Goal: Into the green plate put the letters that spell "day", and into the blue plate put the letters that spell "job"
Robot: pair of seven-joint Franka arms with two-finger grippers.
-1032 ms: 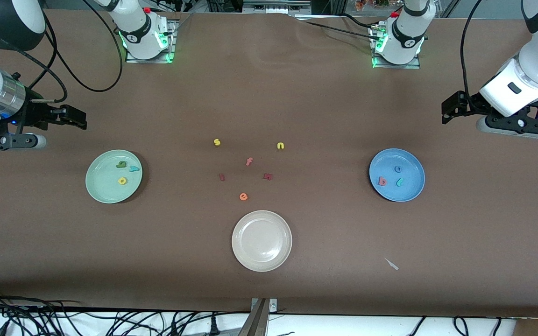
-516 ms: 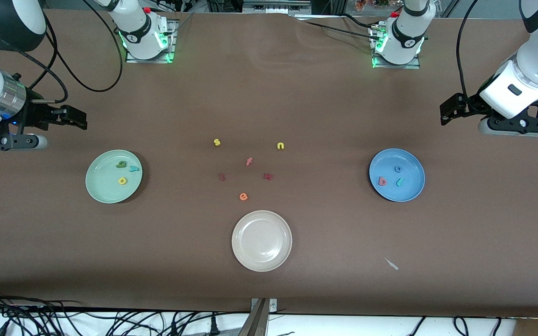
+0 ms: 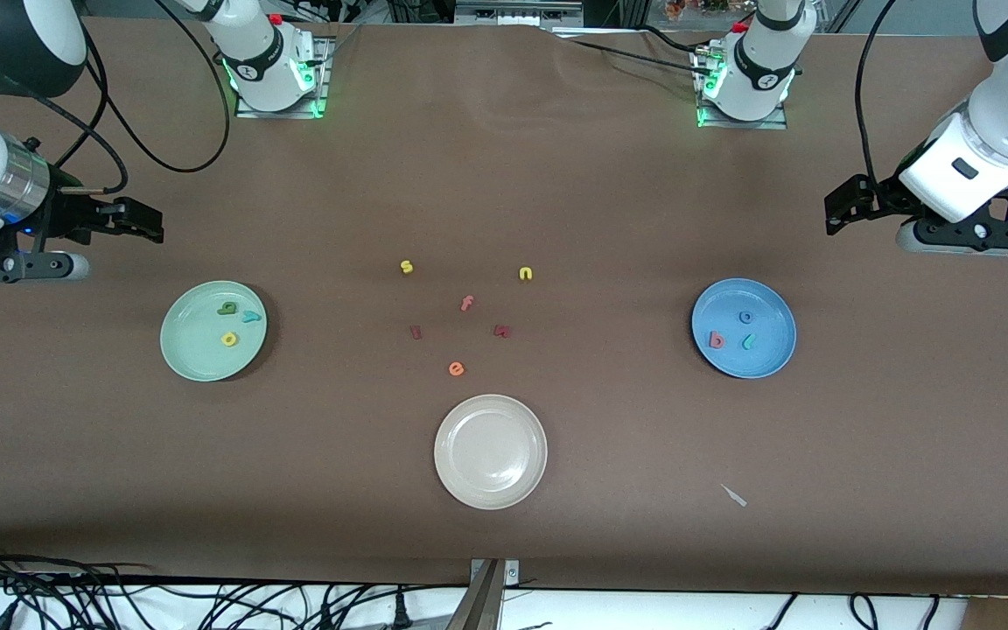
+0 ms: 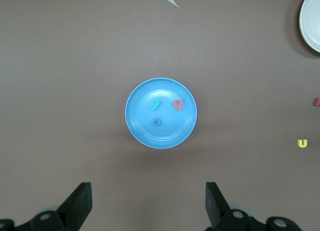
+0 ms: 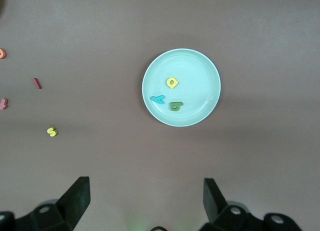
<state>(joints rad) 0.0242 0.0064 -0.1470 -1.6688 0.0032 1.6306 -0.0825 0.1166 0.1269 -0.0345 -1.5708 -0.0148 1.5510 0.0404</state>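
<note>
Three letters are seen in the green plate (image 3: pixel 206 350), near the right arm's end of the tabletop: the dark green "d" (image 3: pixel 227 308), the teal "y" (image 3: pixel 251 317) and the yellow "a" (image 3: pixel 229 339). Three more lie in the blue plate (image 3: pixel 766 354), near the left arm's end: the blue "o" (image 3: pixel 745 317), the pinkish-red "b" (image 3: pixel 716 339) and the teal "j" (image 3: pixel 749 341).

Between the plates, loose letters (image 3: pixel 466 304) are scattered on the tabletop (image 3: pixel 600 210), with the cream-white plate (image 3: pixel 469 437) nearer the front edge.

The right gripper (image 5: pixel 145 198) is held above the tabletop beside the green plate, jaws spread wide and empty; this is shown plainly in the right wrist view. The left gripper (image 4: pixel 148 201) is likewise held wide open and empty beside the blue plate. A small pale scrap (image 3: pixel 735 496) is visible near the front edge.
</note>
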